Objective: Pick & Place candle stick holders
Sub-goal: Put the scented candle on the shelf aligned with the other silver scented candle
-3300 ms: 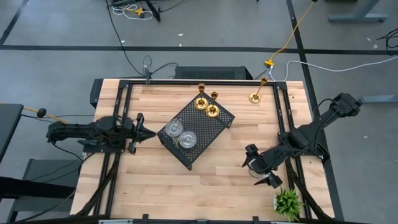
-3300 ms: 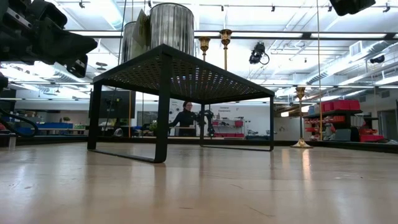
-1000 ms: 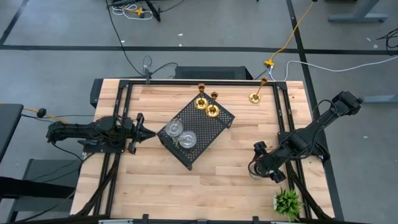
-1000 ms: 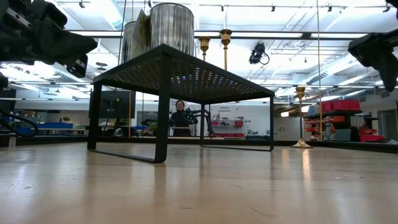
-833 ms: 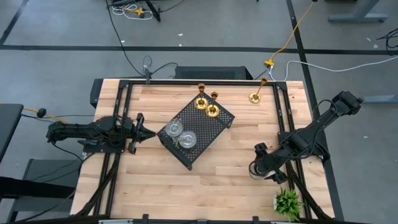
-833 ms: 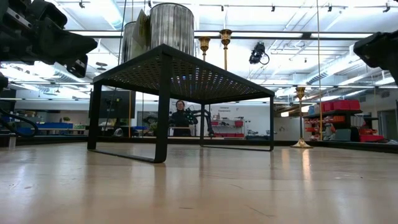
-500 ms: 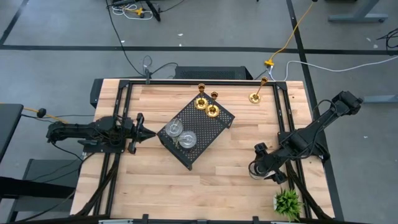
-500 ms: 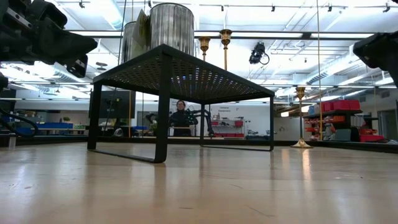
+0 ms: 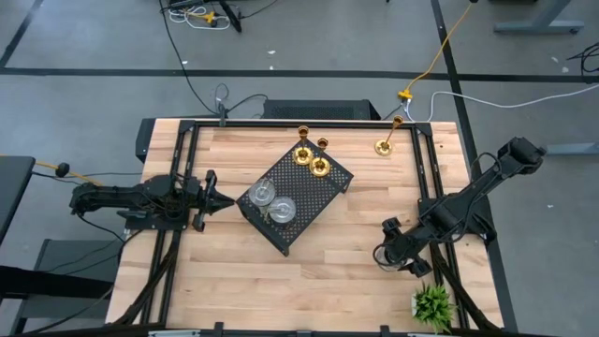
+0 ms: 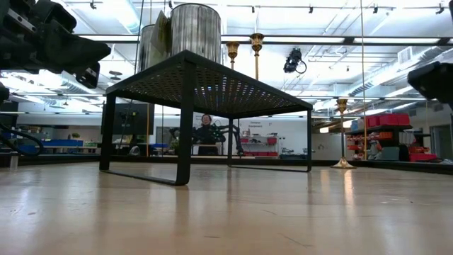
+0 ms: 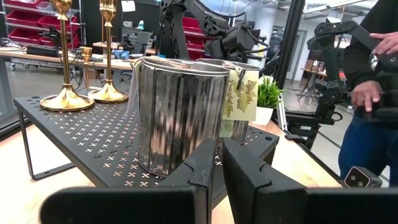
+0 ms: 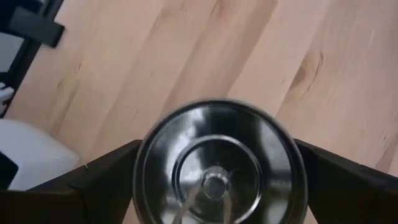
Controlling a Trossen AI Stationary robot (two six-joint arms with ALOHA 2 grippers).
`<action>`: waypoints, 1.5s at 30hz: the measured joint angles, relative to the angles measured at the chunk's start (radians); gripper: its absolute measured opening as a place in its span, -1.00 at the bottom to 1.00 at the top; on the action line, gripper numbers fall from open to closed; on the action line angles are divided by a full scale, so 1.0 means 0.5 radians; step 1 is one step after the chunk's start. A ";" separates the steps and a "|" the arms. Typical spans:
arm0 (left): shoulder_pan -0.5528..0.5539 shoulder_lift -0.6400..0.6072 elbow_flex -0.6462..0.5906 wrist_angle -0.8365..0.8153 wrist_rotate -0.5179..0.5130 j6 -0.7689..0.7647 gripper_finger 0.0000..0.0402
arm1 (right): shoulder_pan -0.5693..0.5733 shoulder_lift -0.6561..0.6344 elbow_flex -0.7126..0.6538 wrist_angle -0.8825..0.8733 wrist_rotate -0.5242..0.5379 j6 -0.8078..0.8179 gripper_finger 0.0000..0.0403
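Observation:
A squat silver candle stick holder [image 12: 217,155] stands on the wood table near its right near corner. My right gripper [image 9: 391,246] is over it, pointing down, open, with one finger [image 12: 102,180] on each side of the holder's round wall. I cannot tell whether the fingers touch it. Two more silver holders [image 9: 271,202] and two gold ones [image 9: 312,160] stand on the black perforated tray [image 9: 318,192]. A third gold holder [image 9: 384,145] stands on the table at the far right. My left gripper [image 9: 217,197] is shut and empty, left of the tray.
A small green plant [image 9: 432,304] stands at the near right corner, close to my right arm. Black frame rails [image 9: 423,168] run along the table's sides. A person [image 11: 373,87] stands beyond the table. Bare wood [image 9: 318,281] lies between the tray and the near edge.
My right gripper has gone down over the silver holder at the table's right near part, still pointing down. The holder has stayed in place.

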 joint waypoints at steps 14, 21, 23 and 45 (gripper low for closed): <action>0.001 0.000 -0.001 0.000 0.000 0.000 -0.80 | 0.000 0.000 -0.066 0.049 0.055 0.029 0.99; 0.001 0.000 0.000 0.000 0.000 0.000 -0.80 | 0.000 0.000 -0.066 0.057 0.063 0.029 0.90; 0.000 0.000 -0.001 0.000 0.000 0.000 -0.80 | 0.000 0.000 -0.066 0.072 0.064 0.029 0.86; 0.001 0.000 0.000 0.000 0.000 0.000 -0.80 | -0.093 0.044 0.399 -0.120 0.039 -0.069 0.83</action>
